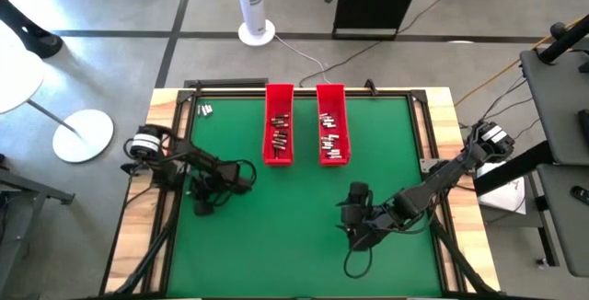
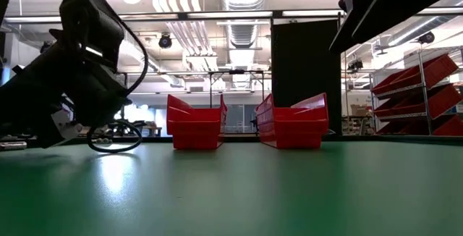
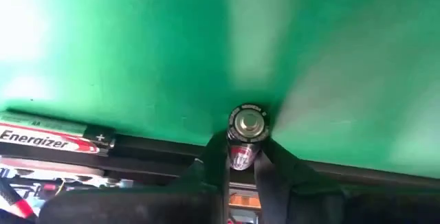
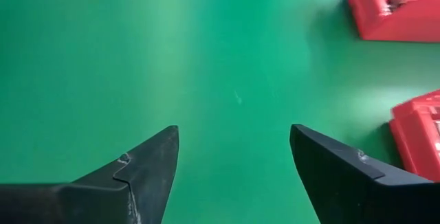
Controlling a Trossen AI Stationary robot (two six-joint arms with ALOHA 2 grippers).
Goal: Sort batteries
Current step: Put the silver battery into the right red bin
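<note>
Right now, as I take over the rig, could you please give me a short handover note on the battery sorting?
Left gripper: jaws shut on a battery, low over the mat near the table's left edge.
Right gripper: jaws open, empty, over bare green mat in front of the trays.
Things: two red trays at the table's far middle, both holding batteries. A few loose batteries lie at the far left corner; another Energizer battery lies beside the left gripper.
Done: many batteries binned.
Left: drop the held battery in a tray, then collect the loose ones.
</note>
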